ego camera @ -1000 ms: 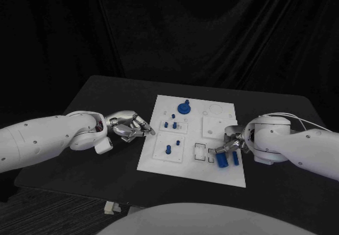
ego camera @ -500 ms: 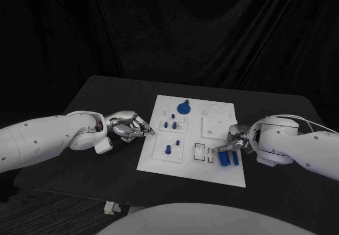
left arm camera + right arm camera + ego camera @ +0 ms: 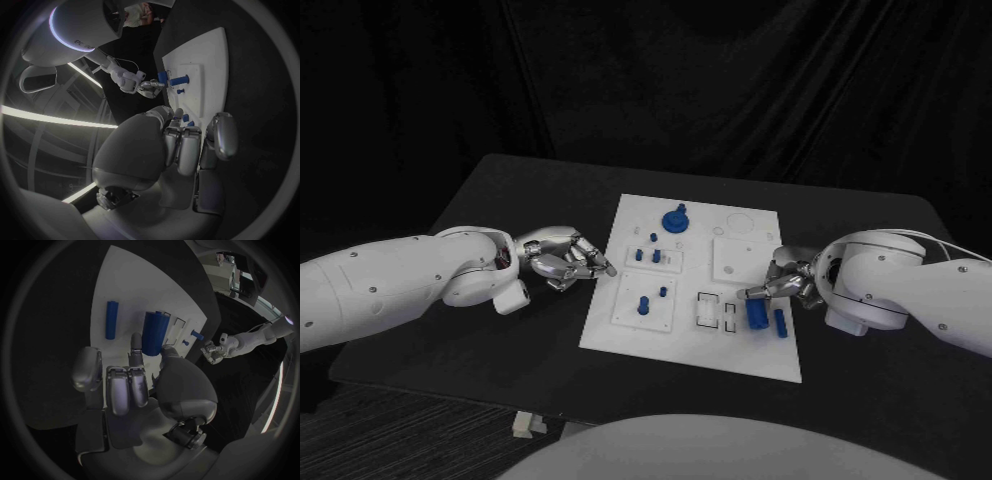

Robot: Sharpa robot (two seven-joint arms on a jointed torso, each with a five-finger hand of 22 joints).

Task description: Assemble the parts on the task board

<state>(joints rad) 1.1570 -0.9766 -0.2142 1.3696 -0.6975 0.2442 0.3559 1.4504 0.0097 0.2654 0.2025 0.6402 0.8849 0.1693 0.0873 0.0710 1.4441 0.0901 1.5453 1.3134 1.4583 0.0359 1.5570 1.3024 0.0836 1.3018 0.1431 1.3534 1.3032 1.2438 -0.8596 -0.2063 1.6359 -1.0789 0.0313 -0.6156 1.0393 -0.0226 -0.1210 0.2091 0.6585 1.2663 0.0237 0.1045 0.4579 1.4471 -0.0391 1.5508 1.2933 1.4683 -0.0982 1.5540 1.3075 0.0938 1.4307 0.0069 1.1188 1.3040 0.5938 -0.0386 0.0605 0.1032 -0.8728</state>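
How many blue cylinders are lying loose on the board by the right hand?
1. A thick blue cylinder is held in the fingertips of the right hand; a thinner blue cylinder lies beside it, nearer the task board edge. Others may be hidden under the hand.

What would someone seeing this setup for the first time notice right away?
The flat white rectangular task board stands out in the middle of the black table, dotted with small blue plastic parts. At its right edge the silver right hand grips a thick blue cylinder, with a thinner one lying beside it on the board. The silver left hand rests with fingers curled just off the board's left edge, holding nothing.
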